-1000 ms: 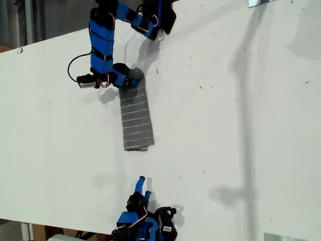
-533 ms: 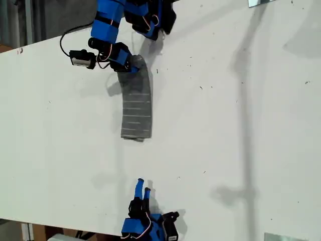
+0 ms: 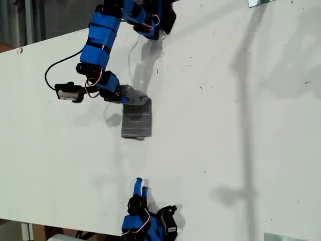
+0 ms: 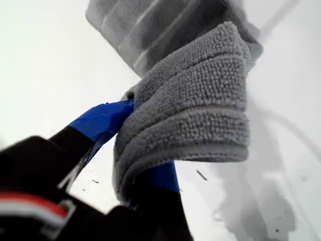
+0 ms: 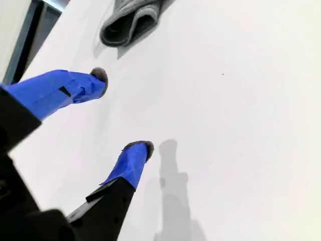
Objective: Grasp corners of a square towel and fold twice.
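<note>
Towel (image 3: 136,119) sits mid-table (image 3: 241,150) as a short folded block, and everything else is placed from it. Going near to far in the exterior view:

Nearest, well apart from the towel on the camera side, my second gripper (image 3: 140,185) hovers over bare table w/ nothing in it. Second wrist view shows its fingertips (image 5: 98,76) spread wide, grey pads showing, empty space btwn them, and the towel (image 5: 129,22) only as a rolled-looking fold edge far ahead. Judgement: it's parked clear so it won't snag the cloth while the other arm works.

Next, the towel itself: dark grey, thin white stripes, several layers thick, lower part flat on the table.

At the towel's far edge, my first gripper (image 3: 126,96) is clamped on the cloth; first wrist view shows blue jaws closed tight on a bunched thick edge of towel (image 4: 190,115), fabric draped over and wrapping the jaw, rest of the striped cloth hanging beyond. The held end is raised and curled over the flat part, prob. because it's being carried across to lay the second fold. Which corners are pinched I can't tell; they're buried in the bunch.

Farthest: the first arm's base, past the towel at the table's far edge.
</note>
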You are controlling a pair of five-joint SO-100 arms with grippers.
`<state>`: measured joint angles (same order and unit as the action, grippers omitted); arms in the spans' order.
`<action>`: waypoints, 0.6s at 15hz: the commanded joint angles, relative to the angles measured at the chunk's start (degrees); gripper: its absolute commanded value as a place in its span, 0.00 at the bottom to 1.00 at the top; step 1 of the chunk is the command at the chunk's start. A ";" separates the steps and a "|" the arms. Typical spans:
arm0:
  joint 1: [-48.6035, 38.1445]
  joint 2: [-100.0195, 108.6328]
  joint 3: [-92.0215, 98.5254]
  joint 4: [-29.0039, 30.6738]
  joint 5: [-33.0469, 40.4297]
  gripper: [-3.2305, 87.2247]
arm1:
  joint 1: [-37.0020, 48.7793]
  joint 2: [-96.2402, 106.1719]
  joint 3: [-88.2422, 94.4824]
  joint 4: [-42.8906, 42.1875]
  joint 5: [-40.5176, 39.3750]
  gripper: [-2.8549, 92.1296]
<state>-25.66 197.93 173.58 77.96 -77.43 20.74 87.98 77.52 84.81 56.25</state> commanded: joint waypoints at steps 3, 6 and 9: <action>-17.75 0.53 1.58 -2.46 8.00 0.28 | -0.35 -14.85 -15.64 -7.12 -7.65 0.03; -20.21 0.53 2.46 -2.11 5.89 0.27 | -1.85 -19.95 -17.75 -11.95 -11.25 0.05; -19.34 0.53 2.64 -2.11 5.36 0.25 | -3.52 -19.78 -18.54 -14.94 -14.94 0.37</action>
<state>-45.00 198.28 176.40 76.20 -71.19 18.28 66.36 63.19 71.28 43.24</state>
